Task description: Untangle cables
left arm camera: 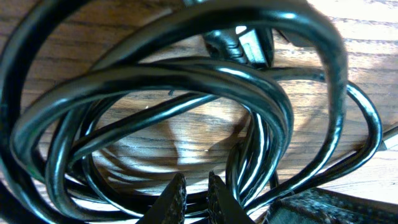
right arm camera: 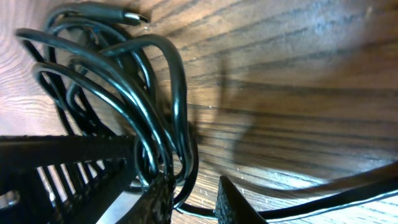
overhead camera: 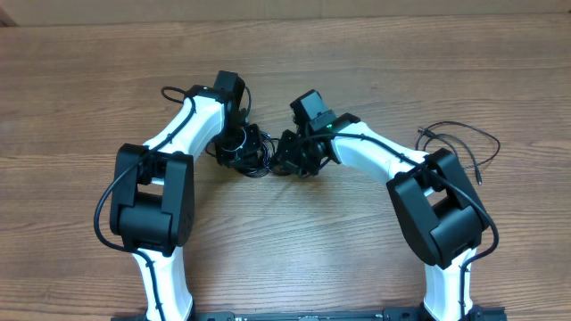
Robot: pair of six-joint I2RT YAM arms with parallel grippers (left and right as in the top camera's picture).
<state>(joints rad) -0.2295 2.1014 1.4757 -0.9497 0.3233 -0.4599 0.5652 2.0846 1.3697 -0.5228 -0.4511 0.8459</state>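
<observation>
Where the two arms meet, centre of the overhead frame: cable bundle (overhead camera: 252,153), black cords in tangled loops on the wooden table (overhead camera: 375,53).
Loose cable (overhead camera: 464,141): right side of the overhead frame, well apart from the bundle.
Left gripper (left arm camera: 197,198): jaws slightly parted, a narrow slit, tips among the loops; whether a cord sits between them cannot be told.
Right gripper (right arm camera: 194,198): jaws partly open, cord loops passing through the gap against one finger.
Plug (right arm camera: 115,12): silvery-tipped, upper left of the right wrist frame.
</observation>
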